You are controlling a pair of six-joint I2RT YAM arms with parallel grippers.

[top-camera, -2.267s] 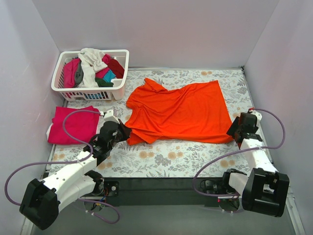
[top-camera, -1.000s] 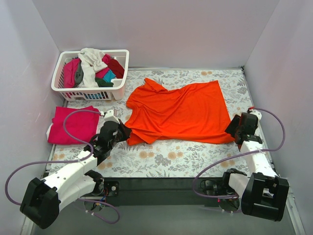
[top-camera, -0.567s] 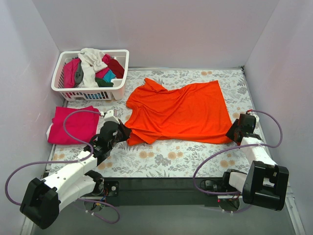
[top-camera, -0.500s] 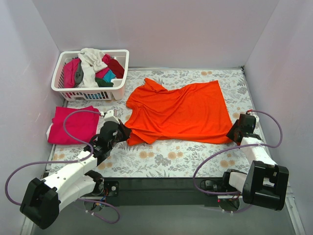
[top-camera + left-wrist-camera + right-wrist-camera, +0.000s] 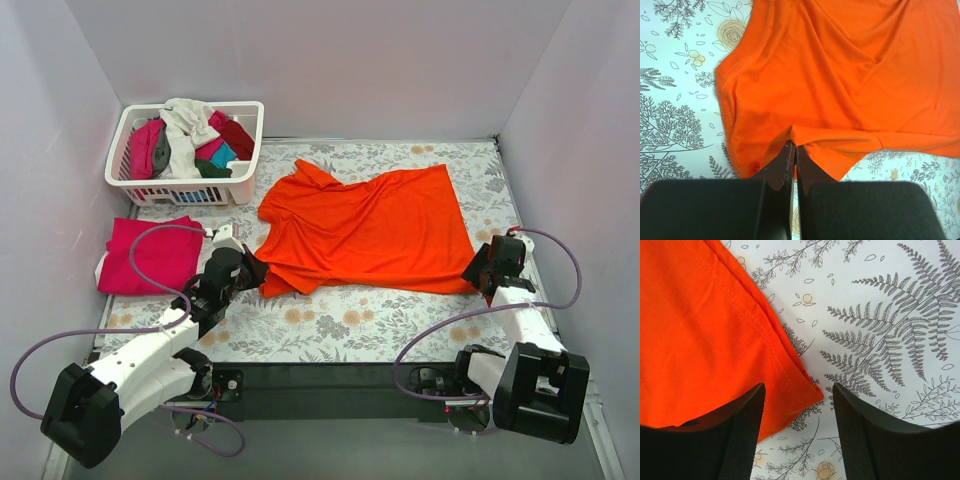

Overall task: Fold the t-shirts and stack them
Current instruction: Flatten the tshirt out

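One orange t-shirt [image 5: 365, 228] lies spread across the centre of the flowered worktop [image 5: 330, 320]. One magenta t-shirt [image 5: 150, 255] sits folded at the left. The left gripper [image 5: 792, 150], pressed together, pinches the orange shirt's lower-left edge. The right gripper [image 5: 799, 390] stands spread astride its lower-right corner (cloth between the fingers, unclamped). At upper left, one white basket [image 5: 180, 190] holds white, pink, dark red and teal shirts [image 5: 190, 135], too tangled to count.

We see a white slatted basket [image 5: 185, 192] well beyond the left gripper [image 5: 258, 272], and a floral table cover [image 5: 400, 320] beneath it.
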